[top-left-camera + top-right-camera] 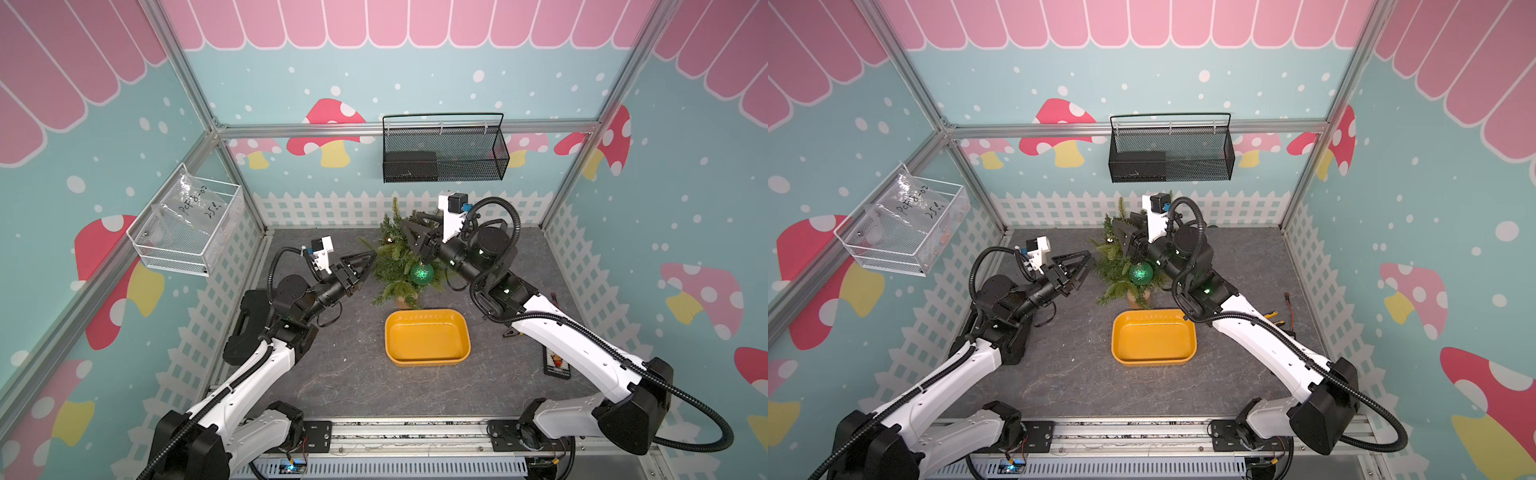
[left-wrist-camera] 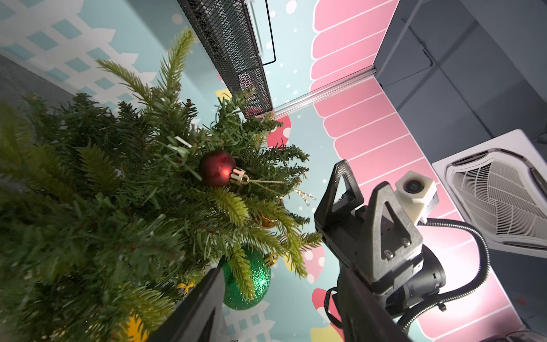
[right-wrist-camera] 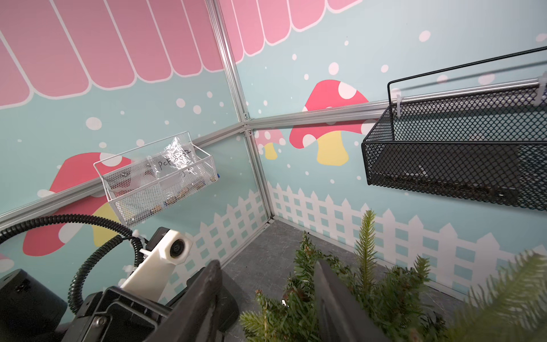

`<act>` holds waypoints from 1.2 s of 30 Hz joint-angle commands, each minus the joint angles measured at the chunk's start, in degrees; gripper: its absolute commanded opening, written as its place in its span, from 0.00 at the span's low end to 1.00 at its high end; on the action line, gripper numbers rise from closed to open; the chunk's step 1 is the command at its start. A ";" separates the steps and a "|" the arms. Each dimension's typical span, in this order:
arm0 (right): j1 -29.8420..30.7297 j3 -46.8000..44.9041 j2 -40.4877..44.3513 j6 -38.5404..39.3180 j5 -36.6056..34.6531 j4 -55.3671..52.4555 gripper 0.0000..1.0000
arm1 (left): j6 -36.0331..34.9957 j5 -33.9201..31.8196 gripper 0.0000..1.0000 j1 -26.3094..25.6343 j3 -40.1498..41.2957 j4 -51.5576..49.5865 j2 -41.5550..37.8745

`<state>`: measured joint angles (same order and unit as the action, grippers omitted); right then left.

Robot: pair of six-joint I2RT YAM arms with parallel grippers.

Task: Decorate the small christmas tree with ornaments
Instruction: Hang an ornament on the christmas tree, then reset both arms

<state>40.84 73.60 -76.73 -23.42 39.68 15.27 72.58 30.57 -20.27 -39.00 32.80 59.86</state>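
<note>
The small christmas tree [image 1: 395, 259] [image 1: 1119, 266] stands behind the yellow tray [image 1: 428, 338]. A glittery green ornament [image 1: 422, 273] [image 2: 257, 284] hangs low on its front. Higher up, a small dark red ornament [image 2: 217, 168] [image 1: 388, 240] hangs by a gold thread. A copper-orange ornament [image 2: 268, 221] peeks out between the needles, mostly hidden. My left gripper [image 1: 371, 257] [image 2: 281, 314] is open at the tree's left side, holding nothing. My right gripper [image 1: 406, 227] [image 3: 269, 302] is open over the upper branches from the right, and only needles show between its fingers.
The yellow tray [image 1: 1154, 338] is empty. A black mesh basket [image 1: 444, 149] hangs on the back wall above the tree. A white wire basket [image 1: 187, 232] hangs on the left wall. A black case [image 1: 249, 324] lies by the left arm, and small tools [image 1: 559, 361] by the right arm.
</note>
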 commanded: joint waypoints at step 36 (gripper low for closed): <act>-0.31 -34.60 37.10 1.63 -15.46 -17.99 1.00 | -23.56 -17.87 0.99 -15.01 -0.26 -41.44 -11.45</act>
<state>40.75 42.61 -42.50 -23.22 28.60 -1.37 54.61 17.45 -34.70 -40.10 0.10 50.92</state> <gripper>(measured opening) 0.995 0.994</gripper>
